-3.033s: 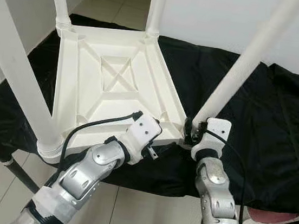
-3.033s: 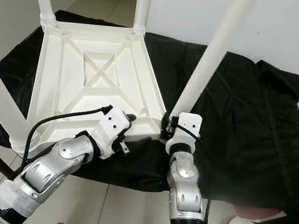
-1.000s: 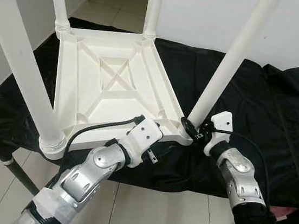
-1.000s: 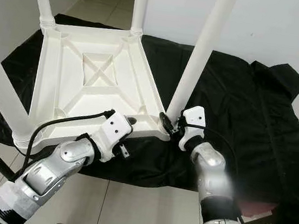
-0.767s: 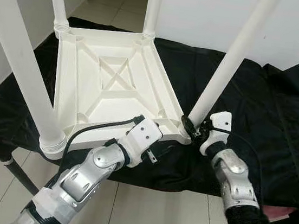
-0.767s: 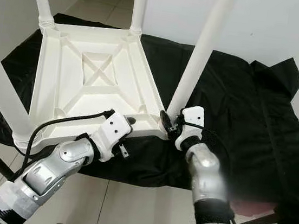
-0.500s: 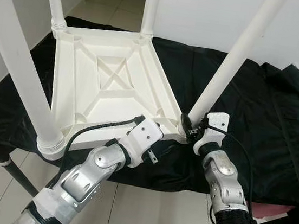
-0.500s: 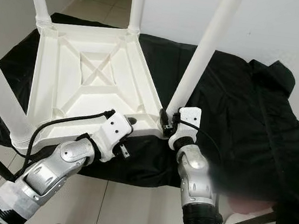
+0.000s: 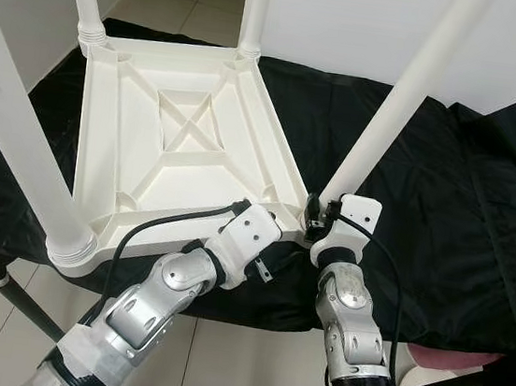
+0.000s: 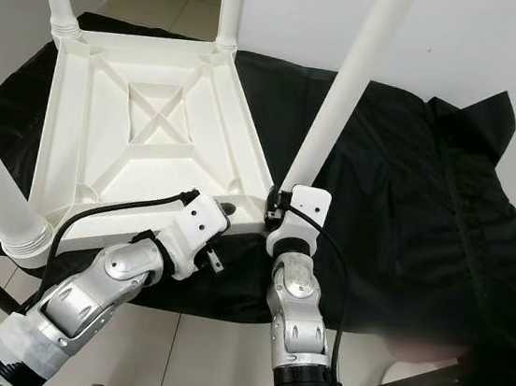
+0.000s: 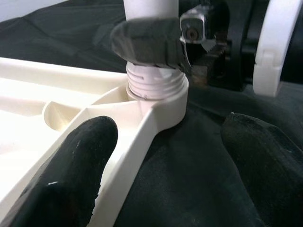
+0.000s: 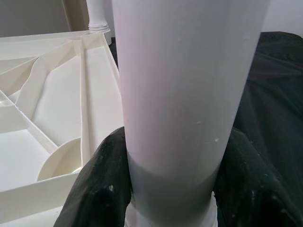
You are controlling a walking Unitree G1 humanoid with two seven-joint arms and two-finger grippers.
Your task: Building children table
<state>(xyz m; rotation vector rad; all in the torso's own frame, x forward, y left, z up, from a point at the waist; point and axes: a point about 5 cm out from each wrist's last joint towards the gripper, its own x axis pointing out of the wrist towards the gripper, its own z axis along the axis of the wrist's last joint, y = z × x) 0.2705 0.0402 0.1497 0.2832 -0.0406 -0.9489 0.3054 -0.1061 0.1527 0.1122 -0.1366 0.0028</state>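
A white plastic children's table (image 9: 180, 136) lies upside down on a black cloth (image 9: 445, 207), with its legs pointing up. My right gripper (image 9: 315, 215) is shut on the base of the near right leg (image 9: 391, 106), just above its threaded socket (image 11: 156, 85). In the right wrist view its two fingers (image 12: 102, 189) press on either side of the leg (image 12: 184, 85). My left gripper (image 11: 161, 165) is open and straddles the table's rim at that same corner. One of its fingers (image 11: 71, 165) is over the table's underside, the other over the cloth.
The cloth covers a low stand with black legs (image 9: 28, 301) on a tiled floor. A white wall (image 9: 355, 17) runs behind it, and a doorway opens at the far left. The other legs (image 9: 12, 125) rise on the left and at the back.
My right forearm has swung in from the right to stand straight below the leg, with the gripper still shut on it. The left arm has held still. The camera has shifted slightly.
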